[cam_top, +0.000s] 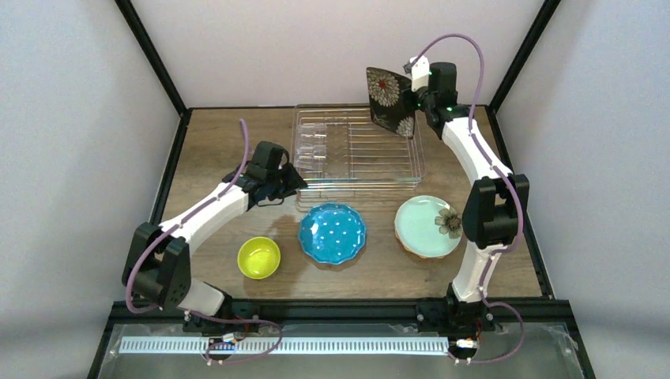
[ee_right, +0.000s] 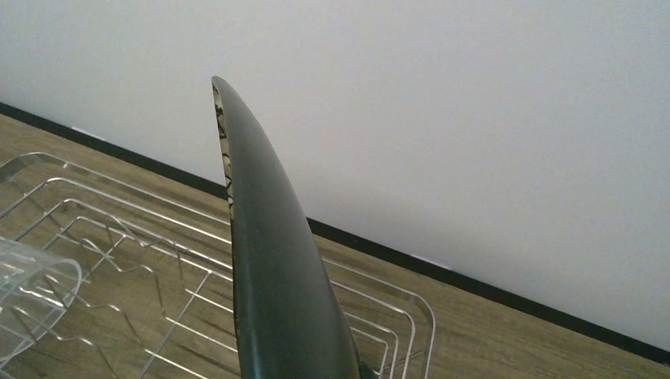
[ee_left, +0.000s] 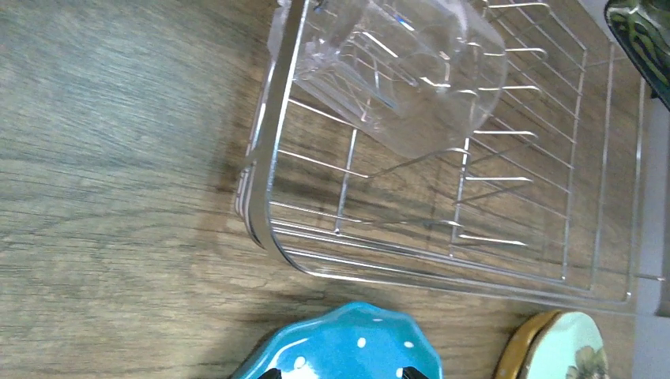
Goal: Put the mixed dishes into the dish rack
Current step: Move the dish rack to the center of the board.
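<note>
Wood-grain tabletop (cam_top: 207,144) between plain pale walls (cam_top: 316,47), black corner posts (cam_top: 148,49).

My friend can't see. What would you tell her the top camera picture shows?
The right gripper holds a black square floral plate upright above the dish rack, where a clear glass lies. In front sit a yellow-green bowl, a teal dotted plate and a mint flower plate; the left gripper hovers open near the rack.

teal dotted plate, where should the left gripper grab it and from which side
Probably the upturned scalloped rim nearest the left gripper, from above: the teal dotted plate lies flat on the table, so only its rim can be pinched.
</note>
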Motion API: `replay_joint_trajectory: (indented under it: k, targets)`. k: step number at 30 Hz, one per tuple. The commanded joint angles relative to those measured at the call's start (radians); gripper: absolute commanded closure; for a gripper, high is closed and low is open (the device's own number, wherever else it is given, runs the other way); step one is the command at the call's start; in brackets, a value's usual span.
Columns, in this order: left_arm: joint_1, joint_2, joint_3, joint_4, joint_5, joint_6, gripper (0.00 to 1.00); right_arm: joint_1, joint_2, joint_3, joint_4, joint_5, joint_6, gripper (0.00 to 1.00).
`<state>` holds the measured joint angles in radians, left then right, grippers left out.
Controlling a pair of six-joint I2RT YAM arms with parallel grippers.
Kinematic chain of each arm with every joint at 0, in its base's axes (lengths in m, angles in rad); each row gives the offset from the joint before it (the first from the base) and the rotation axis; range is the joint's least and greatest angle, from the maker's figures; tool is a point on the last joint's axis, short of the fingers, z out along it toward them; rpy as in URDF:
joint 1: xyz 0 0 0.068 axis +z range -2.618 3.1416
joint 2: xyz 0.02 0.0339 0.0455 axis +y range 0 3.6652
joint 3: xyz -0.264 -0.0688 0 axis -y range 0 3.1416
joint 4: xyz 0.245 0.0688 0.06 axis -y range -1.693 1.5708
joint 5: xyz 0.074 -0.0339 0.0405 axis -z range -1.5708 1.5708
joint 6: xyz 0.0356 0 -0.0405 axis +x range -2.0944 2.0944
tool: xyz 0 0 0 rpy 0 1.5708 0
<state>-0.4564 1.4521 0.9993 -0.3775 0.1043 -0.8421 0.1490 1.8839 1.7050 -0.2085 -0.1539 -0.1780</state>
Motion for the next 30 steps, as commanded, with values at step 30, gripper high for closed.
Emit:
replay_joint_trajectory:
  k: [30]
  targets:
    - [-0.040,0.135,0.026,-0.001,-0.317,-0.156,0.11,0.121,-0.118,-0.128,0.007,-0.133,0.015,0.99]
